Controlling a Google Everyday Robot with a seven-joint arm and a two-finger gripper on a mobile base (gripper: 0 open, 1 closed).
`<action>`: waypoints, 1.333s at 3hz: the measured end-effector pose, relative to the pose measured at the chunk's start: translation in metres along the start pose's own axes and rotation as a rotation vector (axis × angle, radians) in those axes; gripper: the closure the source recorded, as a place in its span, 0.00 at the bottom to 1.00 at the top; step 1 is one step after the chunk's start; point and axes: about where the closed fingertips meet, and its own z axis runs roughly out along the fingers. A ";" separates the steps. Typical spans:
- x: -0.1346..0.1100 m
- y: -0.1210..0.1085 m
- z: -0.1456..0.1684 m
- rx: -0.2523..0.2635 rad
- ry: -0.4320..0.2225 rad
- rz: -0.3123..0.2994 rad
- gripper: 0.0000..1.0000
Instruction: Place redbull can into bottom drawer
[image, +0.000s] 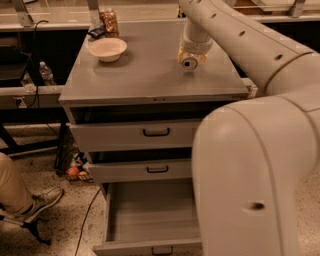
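Observation:
The redbull can (189, 62) shows its round silver end toward the camera at the back right of the cabinet top (150, 75). My gripper (190, 56) comes down from above and is shut around the can, its yellowish fingers on both sides. Whether the can still touches the top I cannot tell. The bottom drawer (150, 212) is pulled out at the foot of the cabinet; the part I see holds nothing, and my arm hides its right side. The two upper drawers are slightly ajar.
A tan bowl (107, 48) and a brownish jar (108, 21) stand at the back left of the cabinet top. A person's leg and shoe (30, 202) are at the lower left. A water bottle (46, 74) stands on a left shelf. My large arm (260, 165) fills the right.

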 end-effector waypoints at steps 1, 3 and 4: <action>0.008 -0.018 -0.049 -0.066 -0.092 -0.107 1.00; 0.056 -0.047 -0.097 -0.182 -0.131 -0.244 1.00; 0.067 -0.044 -0.099 -0.206 -0.124 -0.297 1.00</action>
